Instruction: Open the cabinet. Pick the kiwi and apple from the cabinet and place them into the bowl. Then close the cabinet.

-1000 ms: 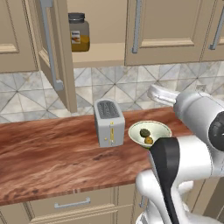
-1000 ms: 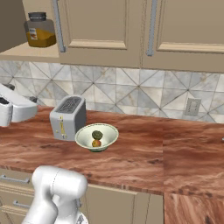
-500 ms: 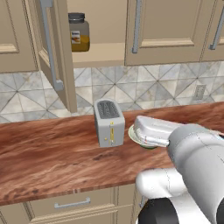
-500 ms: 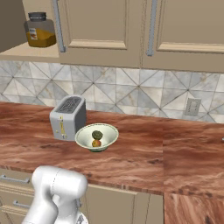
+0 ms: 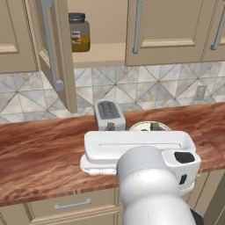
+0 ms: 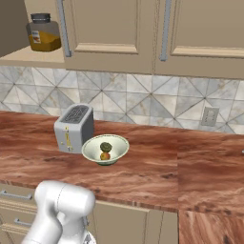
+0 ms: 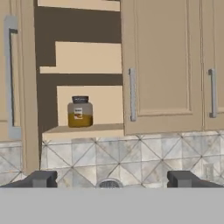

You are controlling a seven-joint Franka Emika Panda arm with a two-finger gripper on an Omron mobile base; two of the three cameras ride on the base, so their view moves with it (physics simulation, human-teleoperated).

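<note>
Gripper (image 7: 109, 179) spread, empty. Cabinet (image 7: 164, 65) left door (image 7: 17, 78) ajar at 9 o'clock: rigid, light-swinging; best pushed at its bar handle (image 7: 11, 78).

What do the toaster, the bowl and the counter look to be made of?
Toaster: brushed metal, judging by its silver-grey sheen. Bowl: probably glazed ceramic, smooth pale cream-green. Counter: polished stone or wood-look laminate, reddish-brown with streaky veining; hard to tell which.
</note>
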